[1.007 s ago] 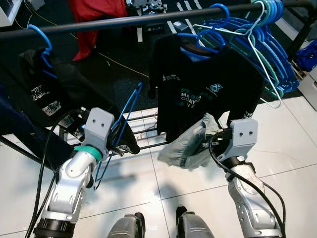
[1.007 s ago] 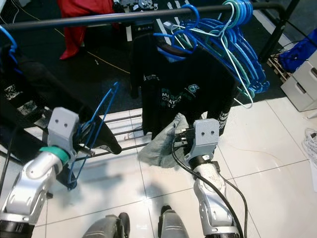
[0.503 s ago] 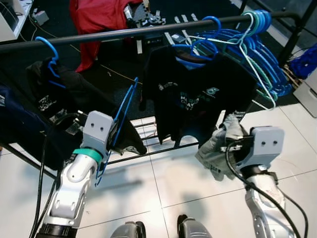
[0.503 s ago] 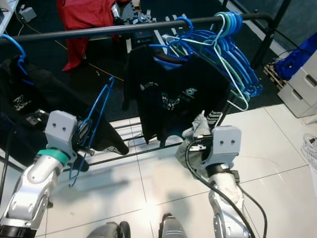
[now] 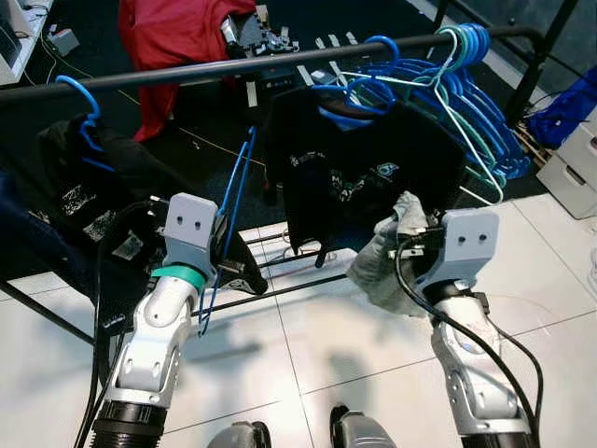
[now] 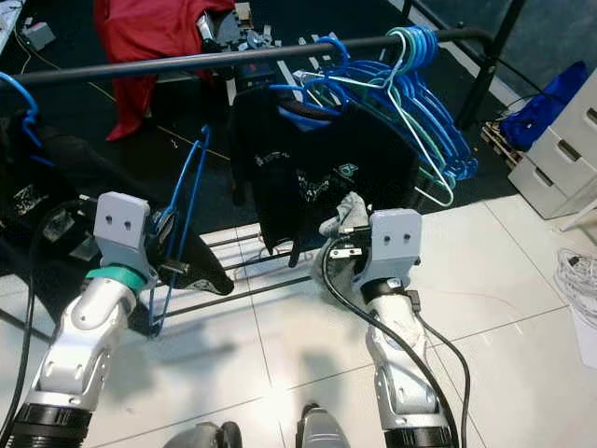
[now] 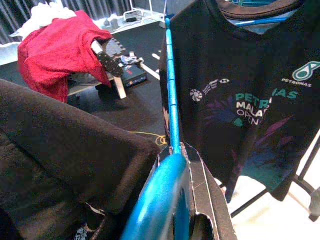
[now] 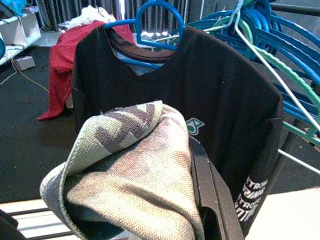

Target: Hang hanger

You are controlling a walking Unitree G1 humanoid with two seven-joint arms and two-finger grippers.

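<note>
A lab-like test space: a black clothes rail (image 5: 233,67) over white tiles (image 5: 345,345), dark carpet beyond, loose cables (image 6: 578,271), electronics (image 5: 250,35) on the far floor, white drawers (image 6: 560,159) at right.

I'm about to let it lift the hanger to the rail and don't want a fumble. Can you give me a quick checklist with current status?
1. Left claw shut on the blue hanger: ok, frame sits between its fingers in the left wrist view.
2. Hanger hook on the rail: not ok, hanger is below it.
3. Free gap on rail between the two black shirts: ok.
4. Right claw grips the grey garment: ok.
5. Garment on the hanger: not ok, still apart.
6. Hook's facing direction: cannot tell.
</note>
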